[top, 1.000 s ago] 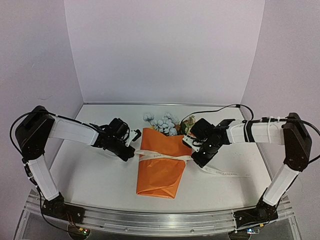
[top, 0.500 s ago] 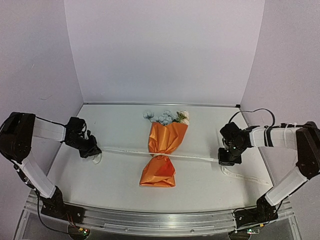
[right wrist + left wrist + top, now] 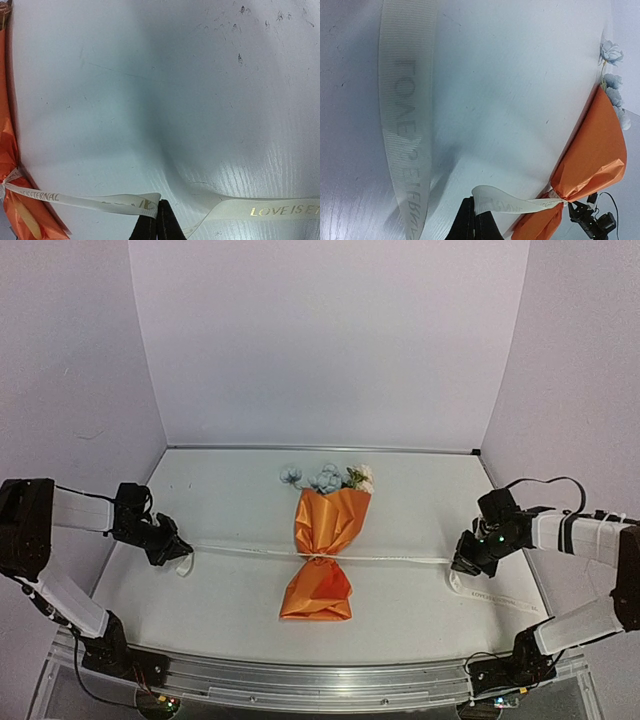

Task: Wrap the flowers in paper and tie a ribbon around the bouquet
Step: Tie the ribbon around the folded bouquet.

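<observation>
Stretching taut across the table, the ribbon runs in one straight line from one arm to the other. The left pincer is closed tight on it, with the cream strip pinched between its pressed-together fingertips. The right pincer is clamped on the other side in the same way. Neither has hold of anything else.

The bouquet lies flat on the table roughly midway between the two pincers and well apart from both. The line of ribbon meets it at its waist, where the orange paper is cinched in hard. The paper flares out above and below that point. The flowers, pale blue with a touch of cream, poke out of the end farther from the arm bases.

From the left pincer, the ribbon leads off to the right to a small knot at the pinched middle of the bouquet. A loose tail with printed lettering trails off flat on the table beside the fingers.

From the right pincer, the ribbon leads away to the edge of the paper. On the other side of the fingers, a slack tail printed with gold letters curves off over the tabletop.
</observation>
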`<state>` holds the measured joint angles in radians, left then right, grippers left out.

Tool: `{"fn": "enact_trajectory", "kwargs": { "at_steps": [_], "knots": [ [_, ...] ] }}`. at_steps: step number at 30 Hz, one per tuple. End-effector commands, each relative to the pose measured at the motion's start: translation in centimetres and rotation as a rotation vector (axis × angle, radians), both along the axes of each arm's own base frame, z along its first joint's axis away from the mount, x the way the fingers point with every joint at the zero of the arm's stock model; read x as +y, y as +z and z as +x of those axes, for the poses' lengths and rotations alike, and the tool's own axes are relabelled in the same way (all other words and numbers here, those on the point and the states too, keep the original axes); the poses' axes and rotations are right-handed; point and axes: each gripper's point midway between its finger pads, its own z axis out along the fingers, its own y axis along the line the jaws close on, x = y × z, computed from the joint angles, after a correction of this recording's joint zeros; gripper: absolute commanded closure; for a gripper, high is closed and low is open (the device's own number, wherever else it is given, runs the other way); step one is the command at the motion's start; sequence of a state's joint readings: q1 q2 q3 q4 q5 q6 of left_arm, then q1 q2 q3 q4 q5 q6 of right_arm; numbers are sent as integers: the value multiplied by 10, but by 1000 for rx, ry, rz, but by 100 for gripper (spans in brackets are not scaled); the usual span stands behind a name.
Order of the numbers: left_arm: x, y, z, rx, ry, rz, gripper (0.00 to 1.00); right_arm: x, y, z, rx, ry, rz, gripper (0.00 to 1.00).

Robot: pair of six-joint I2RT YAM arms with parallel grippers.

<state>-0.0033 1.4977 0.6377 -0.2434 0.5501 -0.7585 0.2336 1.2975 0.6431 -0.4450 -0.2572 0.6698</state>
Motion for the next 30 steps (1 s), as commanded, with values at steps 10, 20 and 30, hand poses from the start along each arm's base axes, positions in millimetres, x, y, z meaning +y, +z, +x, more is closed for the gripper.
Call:
{"fn": "enact_trajectory", "kwargs": {
  "at_steps": [10,20,30],
  "knots": [
    [111,0,4,-27,357,284,100,-86,-9,-21,85,-366,-122,100],
    [90,13,7,-93,213,352,100,-66,2,-36,189,-172,-127,100],
    [68,22,4,-119,122,407,100,-60,28,-54,219,127,-349,92]
  ]
}}
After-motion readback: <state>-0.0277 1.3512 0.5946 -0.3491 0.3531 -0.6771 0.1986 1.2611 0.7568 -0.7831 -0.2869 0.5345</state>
